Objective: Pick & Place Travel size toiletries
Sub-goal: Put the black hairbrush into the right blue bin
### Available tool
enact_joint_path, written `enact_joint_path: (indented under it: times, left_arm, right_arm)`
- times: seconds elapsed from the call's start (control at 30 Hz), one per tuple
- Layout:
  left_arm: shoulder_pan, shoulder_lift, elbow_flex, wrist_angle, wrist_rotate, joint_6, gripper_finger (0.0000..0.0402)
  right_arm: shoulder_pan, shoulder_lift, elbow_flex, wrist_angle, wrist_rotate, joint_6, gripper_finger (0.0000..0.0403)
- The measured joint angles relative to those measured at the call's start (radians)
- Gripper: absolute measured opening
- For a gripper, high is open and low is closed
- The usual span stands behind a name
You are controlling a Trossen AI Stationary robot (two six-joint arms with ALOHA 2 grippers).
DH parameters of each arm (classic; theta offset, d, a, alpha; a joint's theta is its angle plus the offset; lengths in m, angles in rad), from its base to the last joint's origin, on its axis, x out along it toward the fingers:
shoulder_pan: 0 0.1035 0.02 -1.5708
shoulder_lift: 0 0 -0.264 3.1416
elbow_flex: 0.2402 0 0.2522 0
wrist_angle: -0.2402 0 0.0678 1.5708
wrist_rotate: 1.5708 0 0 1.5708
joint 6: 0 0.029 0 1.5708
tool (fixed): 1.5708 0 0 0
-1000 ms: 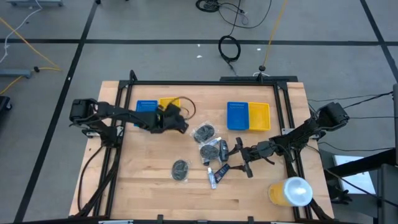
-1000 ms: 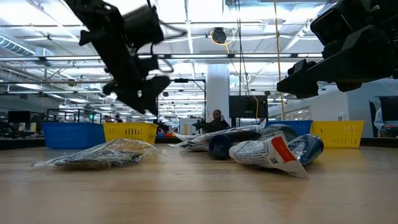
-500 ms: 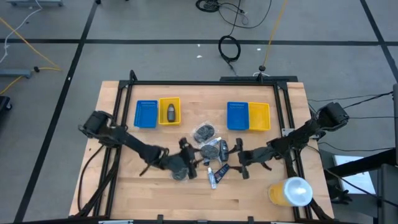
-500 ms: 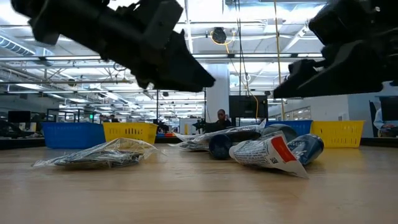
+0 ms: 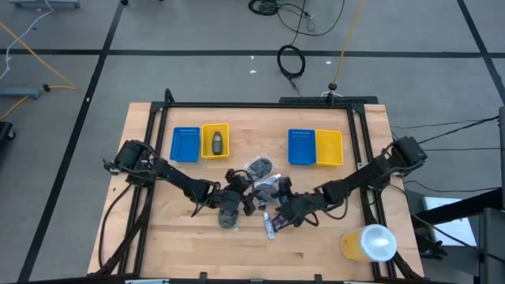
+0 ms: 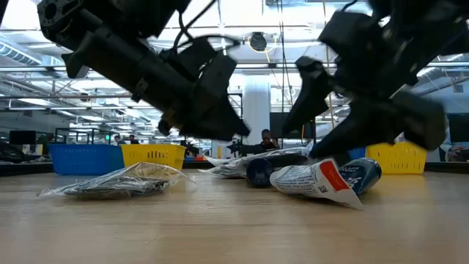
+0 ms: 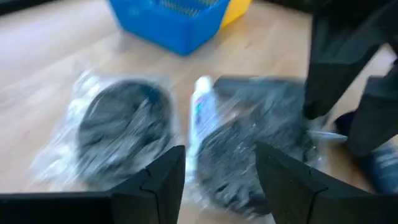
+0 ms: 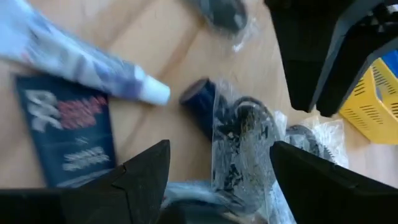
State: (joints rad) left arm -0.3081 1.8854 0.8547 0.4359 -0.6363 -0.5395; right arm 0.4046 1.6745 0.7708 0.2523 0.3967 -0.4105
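blurred: wrapped discs [image 7: 124, 127] | hidden: blue tube [image 8: 202, 106] under wrap | cut off: dark packet [image 8: 65, 140]

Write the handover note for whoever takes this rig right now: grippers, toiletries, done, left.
Left gripper: open, empty, over the left side of the toiletry pile at mid-table.
Right gripper: open, empty, over the pile's right side, near the white tube.
Done: one dark oval piece lies in the left yellow tray.
Left: the wrapped discs, tubes and the flat wrapped disc at the front are on the wood. The left blue tray and both right trays hold nothing visible.
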Motion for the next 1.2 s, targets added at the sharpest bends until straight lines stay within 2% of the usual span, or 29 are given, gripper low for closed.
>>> enact_joint_path:
  times: [0.07,0.2,0.3,0.63,0.87,1.07,1.2]
  left_arm:
    - [0.006,-0.001,0.0,-0.019,0.004,-0.013,0.0191]
    - [0.006,-0.002,0.0,-0.02,0.004,-0.008,0.0191]
    - [0.006,-0.002,0.0,-0.019,0.005,0.008,0.0191]
    - [0.005,-0.002,0.0,-0.018,0.026,0.006,0.0191]
    - [0.005,-0.002,0.0,-0.001,0.062,-0.009,0.0191]
    - [-0.01,-0.041,0.0,0.028,0.078,0.034,0.0191]
    - [-0.042,-0.118,0.0,-0.034,0.016,0.053,0.0191]
  right_arm:
    - [-0.014,0.034,0.015,0.006,0.005,-0.018,0.0263]
    - [-0.025,0.086,0.031,0.013,0.116,-0.028,0.0241]
    - [-0.034,0.1,0.031,0.031,0.157,-0.05,0.0219]
    - [-0.079,0.108,0.031,0.126,0.151,-0.142,0.0138]
    - [-0.132,0.107,0.031,0.126,0.042,-0.22,0.0076]
    - [-0.138,0.107,0.031,0.126,0.049,-0.233,0.0009]
    - [-0.117,0.107,0.031,0.135,0.078,-0.223,0.0006]
